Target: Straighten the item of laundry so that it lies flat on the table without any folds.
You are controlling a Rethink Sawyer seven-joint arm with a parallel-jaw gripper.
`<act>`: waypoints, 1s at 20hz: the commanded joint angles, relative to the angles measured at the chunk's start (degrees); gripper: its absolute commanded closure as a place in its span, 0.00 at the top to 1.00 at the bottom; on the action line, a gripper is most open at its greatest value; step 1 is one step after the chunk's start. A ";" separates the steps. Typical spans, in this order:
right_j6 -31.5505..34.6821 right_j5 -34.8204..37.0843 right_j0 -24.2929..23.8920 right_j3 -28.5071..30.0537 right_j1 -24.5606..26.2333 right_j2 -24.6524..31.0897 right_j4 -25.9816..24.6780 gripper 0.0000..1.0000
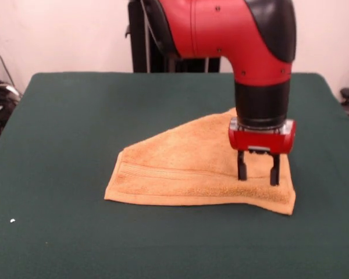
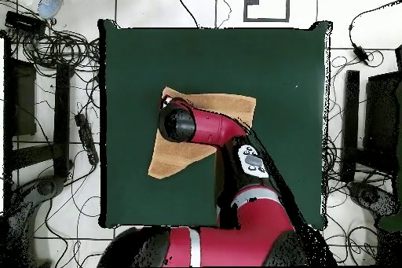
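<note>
Green table, folded towel, spread-fingered gripper perhaps touching.

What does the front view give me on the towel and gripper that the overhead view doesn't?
Only the front view shows the gripper, its two fingers apart, tips down at the towel near its right-hand front corner, and the ribbed band along the near edge. Only the overhead view shows the whole table; there the arm hides the gripper. Both show the towel not yet flat, with a slanted folded edge.
</note>
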 commanded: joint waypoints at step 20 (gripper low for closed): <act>10.07 -11.34 3.31 -4.93 11.64 3.21 1.54 0.00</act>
